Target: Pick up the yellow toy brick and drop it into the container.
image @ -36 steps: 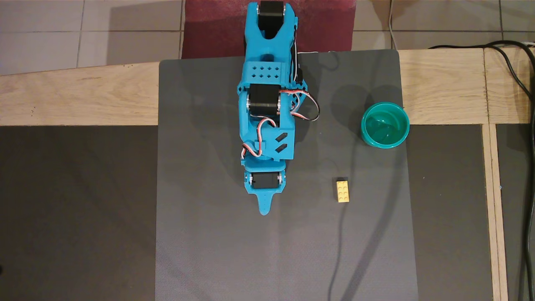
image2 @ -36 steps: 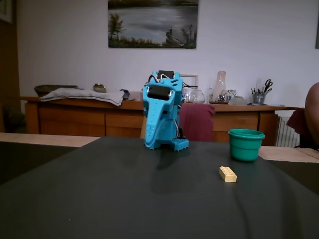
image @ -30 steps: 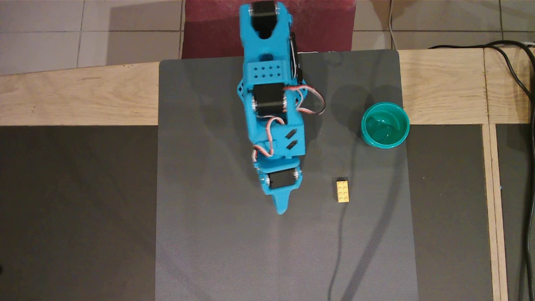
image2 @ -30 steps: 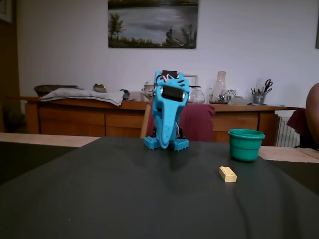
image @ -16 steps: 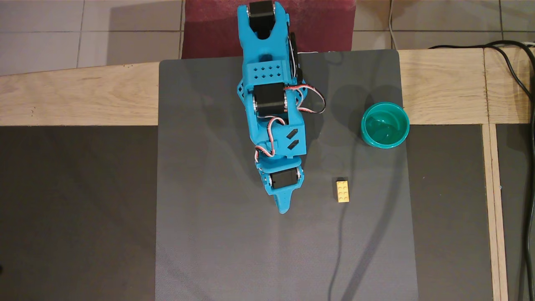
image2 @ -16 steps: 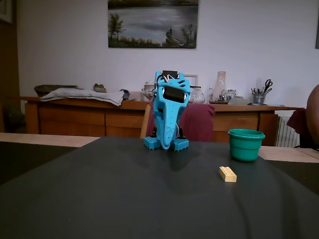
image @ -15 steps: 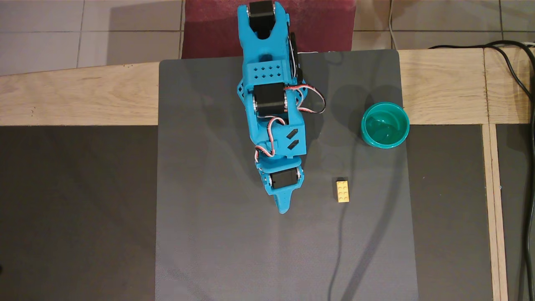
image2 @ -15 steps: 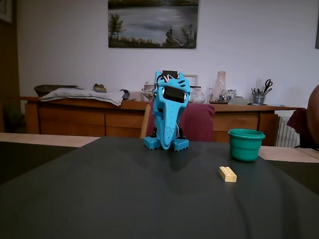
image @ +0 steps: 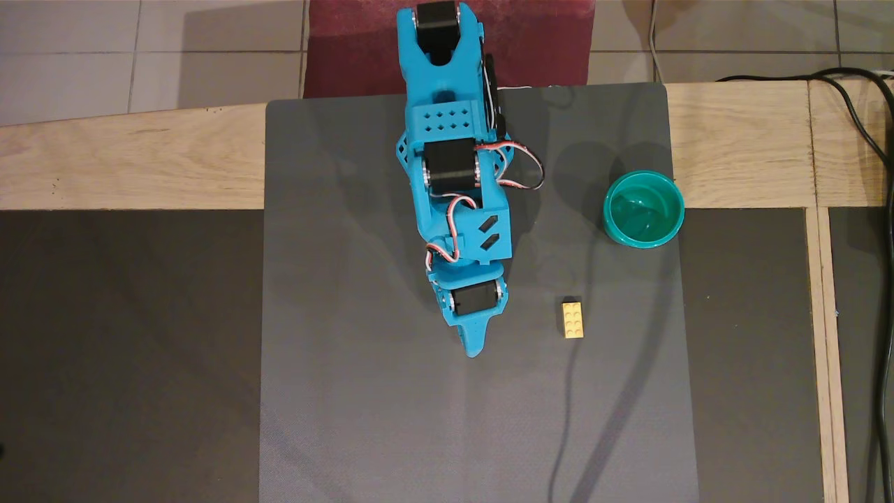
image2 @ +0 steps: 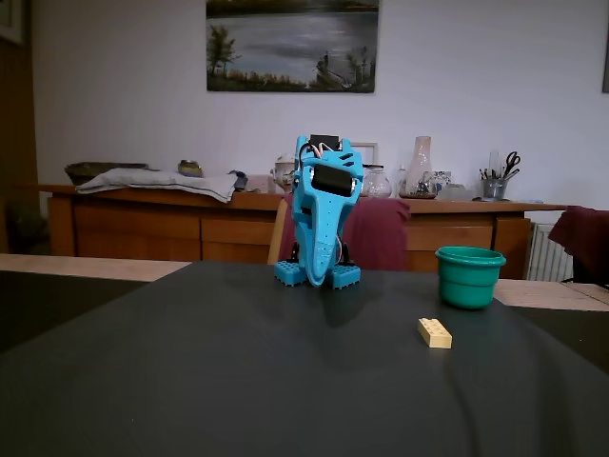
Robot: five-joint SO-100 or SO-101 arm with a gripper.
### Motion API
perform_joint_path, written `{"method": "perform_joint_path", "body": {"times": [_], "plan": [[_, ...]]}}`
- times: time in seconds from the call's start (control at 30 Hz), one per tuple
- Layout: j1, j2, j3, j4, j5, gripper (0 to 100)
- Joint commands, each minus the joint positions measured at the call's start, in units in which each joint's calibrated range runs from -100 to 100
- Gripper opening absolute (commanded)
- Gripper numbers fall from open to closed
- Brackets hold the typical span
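Note:
The yellow toy brick [image: 573, 319] lies flat on the grey mat [image: 363, 391], studs up, its long side pointing away from the arm's base; it shows low at the right in the fixed view [image2: 434, 332]. The container, a teal-green cup [image: 643, 208], stands upright at the mat's right edge, beyond the brick [image2: 469, 276]. My blue gripper [image: 473, 347] points down over the mat's middle, well left of the brick in the overhead view, its fingers together and holding nothing [image2: 317, 278].
A wooden table edge [image: 133, 161] borders the mat. Black cables [image: 866, 140] run along the right side. A maroon cloth [image: 363, 42] lies behind the arm's base. A sideboard [image2: 152, 224] with jars and scissors stands along the far wall.
The arm swung a little to the right toward the brick early on, then held still. Brick and cup have not moved.

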Motion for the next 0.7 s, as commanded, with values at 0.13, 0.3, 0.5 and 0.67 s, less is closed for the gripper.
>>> {"method": "perform_joint_path", "body": {"times": [0.13, 0.3, 0.5, 0.67], "plan": [[-0.61, -0.26, 0.18, -0.01, 0.03, 0], [-1.39, -0.26, 0.18, -0.18, 0.14, 0], [-1.70, 0.16, -7.31, 3.99, 2.86, 0], [-4.64, 0.33, -14.08, 8.52, 5.00, 0]]}}
